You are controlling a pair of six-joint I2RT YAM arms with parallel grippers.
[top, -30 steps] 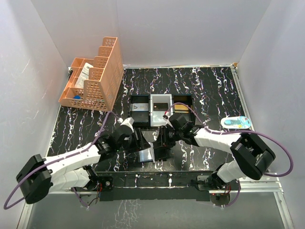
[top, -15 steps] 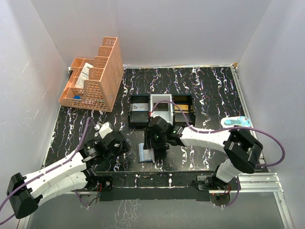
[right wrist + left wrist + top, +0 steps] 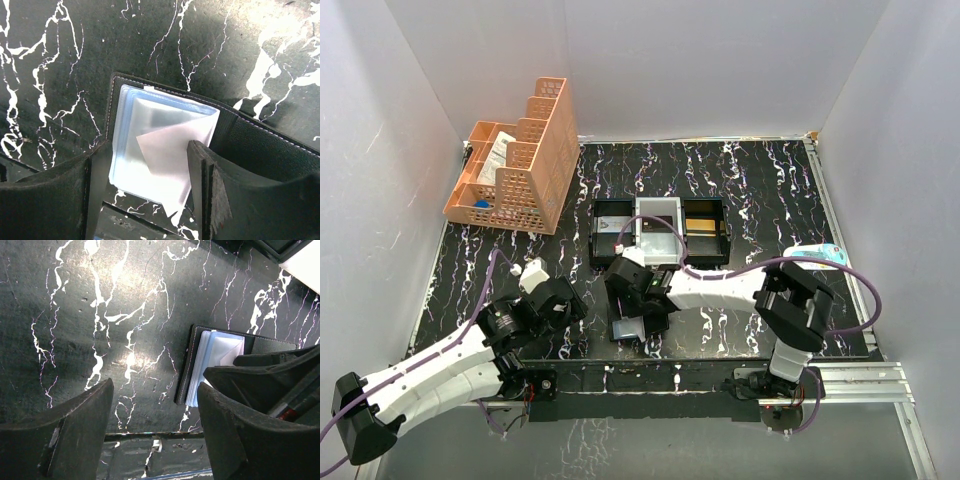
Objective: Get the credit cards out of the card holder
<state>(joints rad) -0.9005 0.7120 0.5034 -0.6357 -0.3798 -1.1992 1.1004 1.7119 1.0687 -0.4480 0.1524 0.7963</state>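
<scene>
The card holder (image 3: 625, 331) lies open near the table's front edge, a dark cover with a stack of pale blue clear sleeves (image 3: 145, 130). One sleeve is folded up at a corner. My right gripper (image 3: 142, 195) stands open directly over it, one finger on each side of the sleeve stack, and the right fingertip (image 3: 197, 165) touches the folded sleeve. My left gripper (image 3: 155, 430) is open over bare table left of the card holder (image 3: 217, 352), with nothing between its fingers. I cannot make out any credit cards among the sleeves.
A black-and-white three-compartment tray (image 3: 596, 232) stands just behind the card holder. An orange mesh organiser (image 3: 520, 160) sits at the back left. A light blue object (image 3: 815, 257) lies at the right edge. The metal front rail (image 3: 720, 385) runs close below the card holder.
My left arm has drawn back to the left, away from the card holder. My right gripper has moved left over the holder and its jaws have widened.
</scene>
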